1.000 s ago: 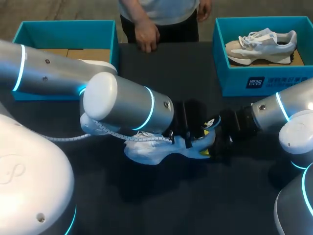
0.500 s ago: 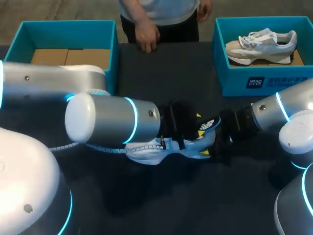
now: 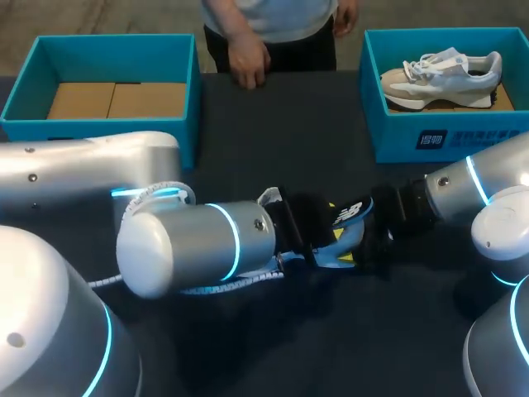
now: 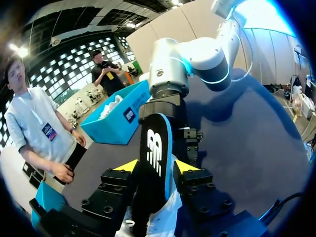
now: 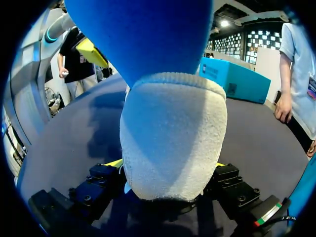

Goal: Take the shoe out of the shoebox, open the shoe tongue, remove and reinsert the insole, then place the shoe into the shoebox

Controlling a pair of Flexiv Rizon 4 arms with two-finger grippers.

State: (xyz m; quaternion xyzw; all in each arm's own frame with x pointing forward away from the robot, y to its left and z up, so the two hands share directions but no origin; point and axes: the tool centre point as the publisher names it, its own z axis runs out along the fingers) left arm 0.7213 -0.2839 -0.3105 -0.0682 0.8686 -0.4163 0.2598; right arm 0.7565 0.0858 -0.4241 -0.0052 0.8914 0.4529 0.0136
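Observation:
The white and blue shoe (image 3: pixel 347 246) lies on the dark table, mostly hidden under my left arm. Its black insole (image 3: pixel 350 212) with a blue edge stands up out of the heel. My left gripper (image 3: pixel 326 236) is open, and in the left wrist view the insole (image 4: pixel 154 148) rises between its fingers (image 4: pixel 129 166), close to both yellow tips. My right gripper (image 3: pixel 374 236) comes in from the right. In the right wrist view this gripper (image 5: pixel 165 165) is shut on the shoe's fuzzy white heel (image 5: pixel 173 133), with the insole's blue underside (image 5: pixel 133 34) above it.
An empty teal shoebox (image 3: pixel 107 39) stands at the back left. A second teal box (image 3: pixel 430 141) at the back right holds another pale shoe (image 3: pixel 442 70). A person's hand (image 3: pixel 248 62) rests on the table's far edge between the boxes.
My left arm's big joint has swung down and left, covering more of the shoe. The left gripper has turned and opened around the upright insole. The right arm has not moved.

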